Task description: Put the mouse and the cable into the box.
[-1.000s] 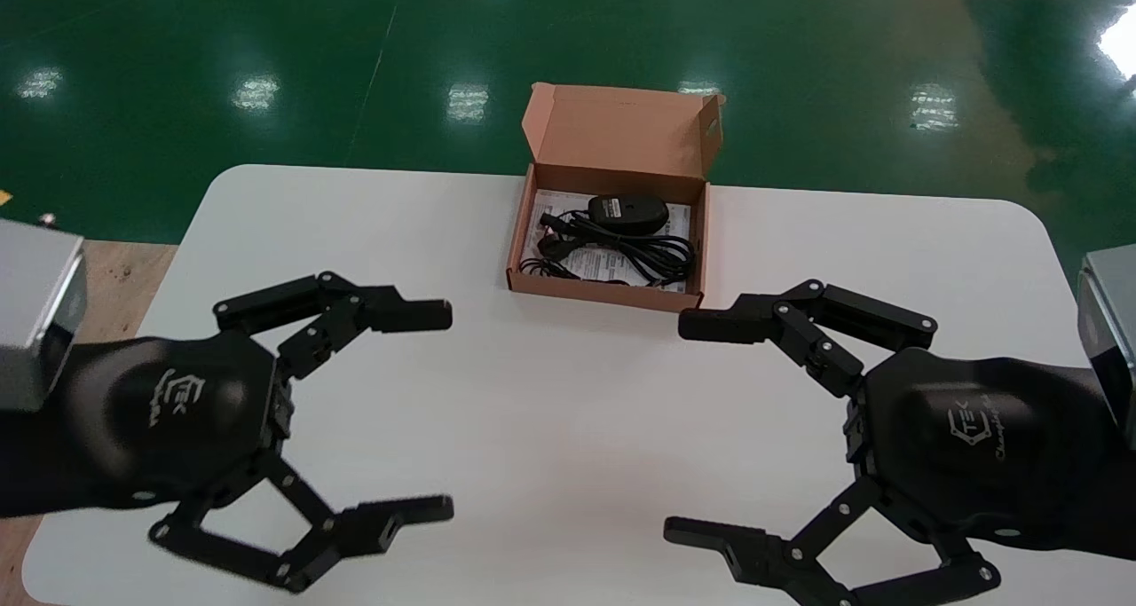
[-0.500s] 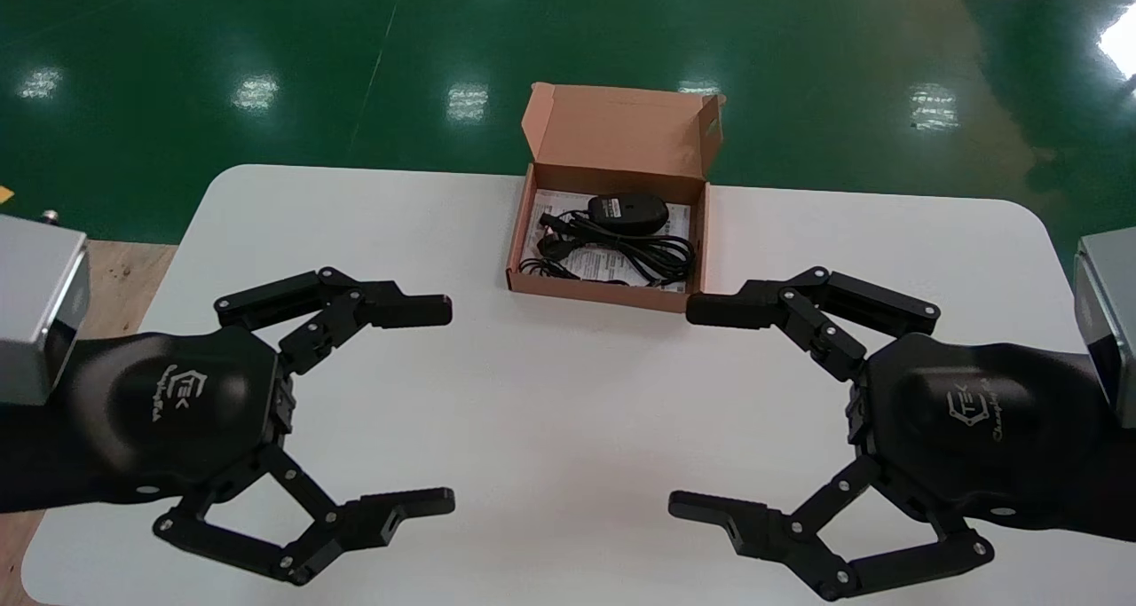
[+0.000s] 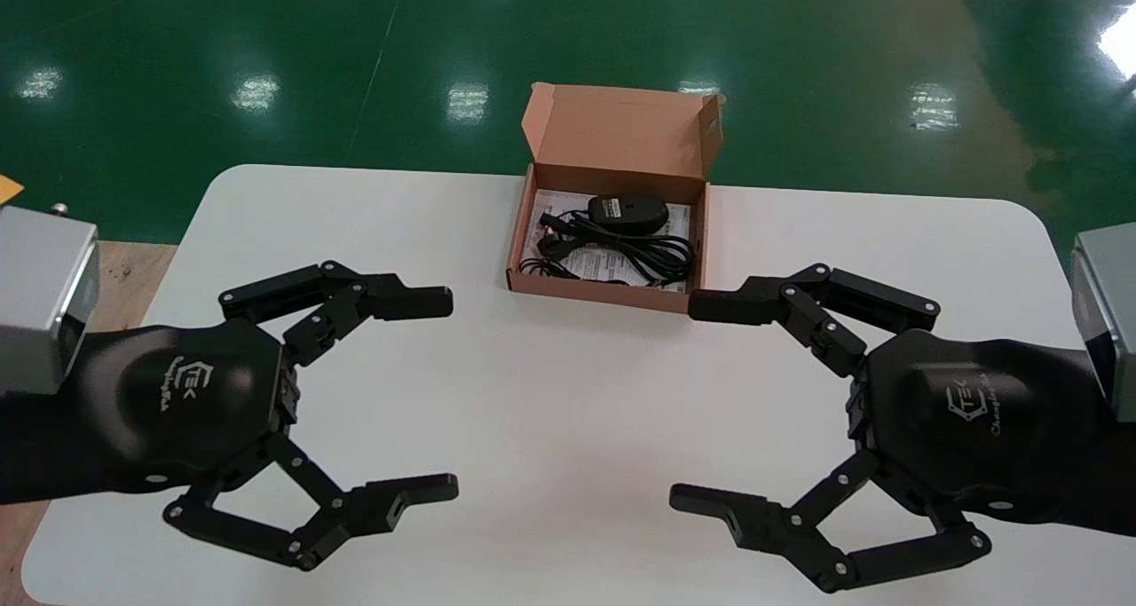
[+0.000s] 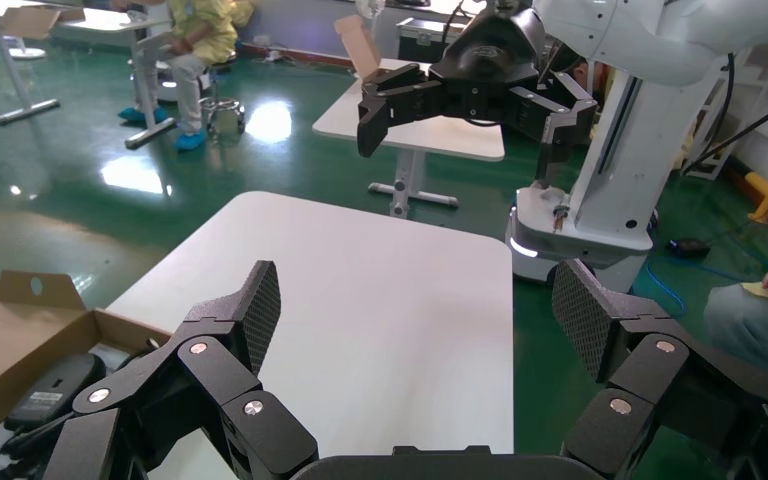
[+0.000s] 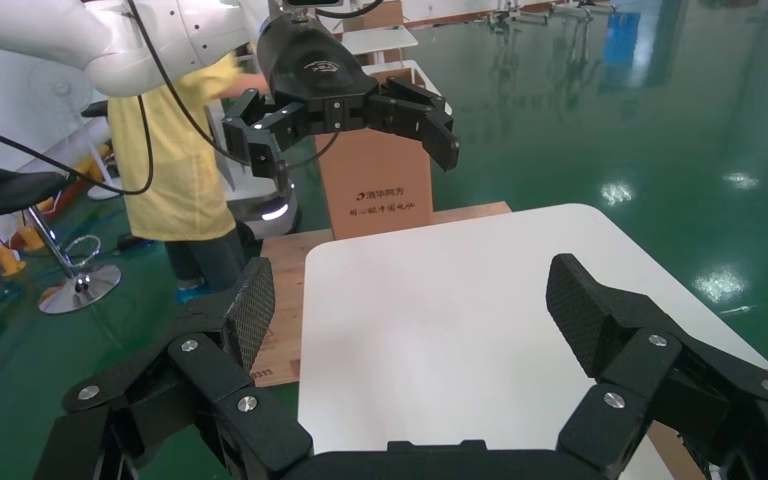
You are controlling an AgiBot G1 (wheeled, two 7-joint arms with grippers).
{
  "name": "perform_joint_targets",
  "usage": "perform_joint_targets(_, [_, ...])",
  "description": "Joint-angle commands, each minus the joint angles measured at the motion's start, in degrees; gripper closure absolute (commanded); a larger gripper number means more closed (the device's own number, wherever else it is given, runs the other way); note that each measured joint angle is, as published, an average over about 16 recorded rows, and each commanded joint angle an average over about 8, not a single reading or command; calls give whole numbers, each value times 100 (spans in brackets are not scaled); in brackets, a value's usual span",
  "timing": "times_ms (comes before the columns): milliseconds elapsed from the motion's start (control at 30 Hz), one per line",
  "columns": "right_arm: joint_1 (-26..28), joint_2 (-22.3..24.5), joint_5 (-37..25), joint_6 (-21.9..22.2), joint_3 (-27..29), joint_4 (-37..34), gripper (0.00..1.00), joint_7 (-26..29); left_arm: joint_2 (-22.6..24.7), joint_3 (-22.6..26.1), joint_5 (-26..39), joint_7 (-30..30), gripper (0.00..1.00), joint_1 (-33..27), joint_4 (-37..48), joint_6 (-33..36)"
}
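Found the mouse [image 3: 628, 209] and the cable [image 3: 641, 253] lying inside the open box [image 3: 517, 233], at the far middle of the surface [image 3: 568, 411].
Held the left claw [image 3: 442, 395] and the right claw [image 3: 692, 402] spread wide and empty over the near surface, one on each side, the right with one fingertip near the box's front corner. Judged the mouse light, rigid and smooth-shelled, likely to slip unless pinched across its two flanks rather than over its domed back. Judged the cable light and limp, looped loosely over a printed sheet and apt to snag if dragged. Best gathered at the bundled middle, not by a stray end. Reckoned the cardboard thin and easily shoved. Took the packing for done as things lay.
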Motion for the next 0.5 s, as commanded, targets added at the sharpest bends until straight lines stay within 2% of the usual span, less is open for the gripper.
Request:
perform_joint_targets(33, [2,-1,-3,1,-1,-4,0,-1,4,3,3,2,0,-4,7,-3])
perform_joint_targets(500, [9,-5,-8,5,-6,-13,0,-6,16,9,12,6,0,-12,25,-13])
